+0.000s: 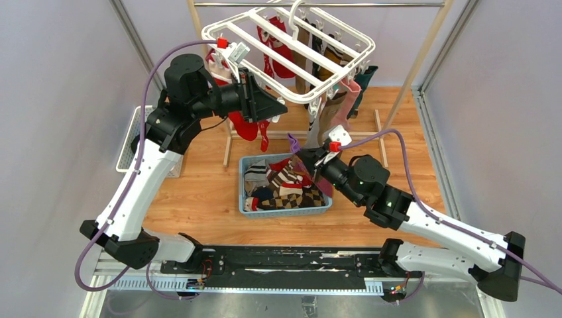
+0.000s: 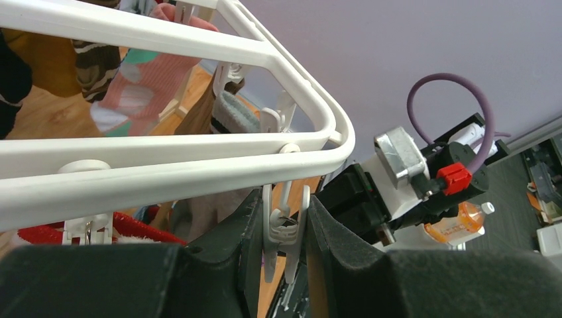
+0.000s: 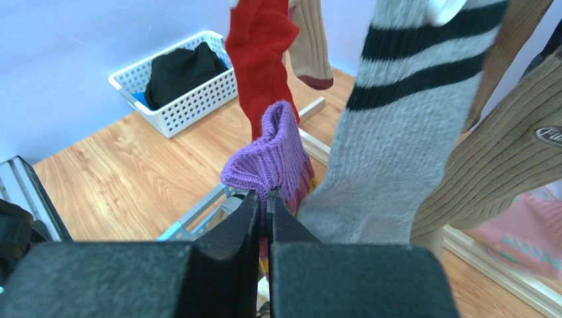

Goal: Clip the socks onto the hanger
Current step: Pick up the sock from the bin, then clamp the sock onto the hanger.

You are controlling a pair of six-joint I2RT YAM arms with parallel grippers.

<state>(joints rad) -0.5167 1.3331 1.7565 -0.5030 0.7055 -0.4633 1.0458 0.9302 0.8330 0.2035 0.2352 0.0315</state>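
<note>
The white grid hanger point(image 1: 291, 50) hangs from a rail with several socks clipped under it. My left gripper point(image 1: 275, 109) is at its near edge, shut on a dangling white clip point(image 2: 286, 228) whose lower tips stand slightly apart. My right gripper point(image 1: 306, 154) is shut on the cuff of a purple sock point(image 3: 275, 156), held above the blue basket point(image 1: 242, 189) and just below the clip; the sock also shows in the top view point(image 1: 292, 142). A red sock point(image 3: 262, 53) and a grey striped sock point(image 3: 397, 126) hang right behind it.
The blue basket holds more socks point(image 1: 285, 185), striped and checked. A white perforated basket point(image 3: 192, 99) with a black garment sits at the left on the wooden floor. The wooden rail frame point(image 1: 424, 59) stands around the hanger.
</note>
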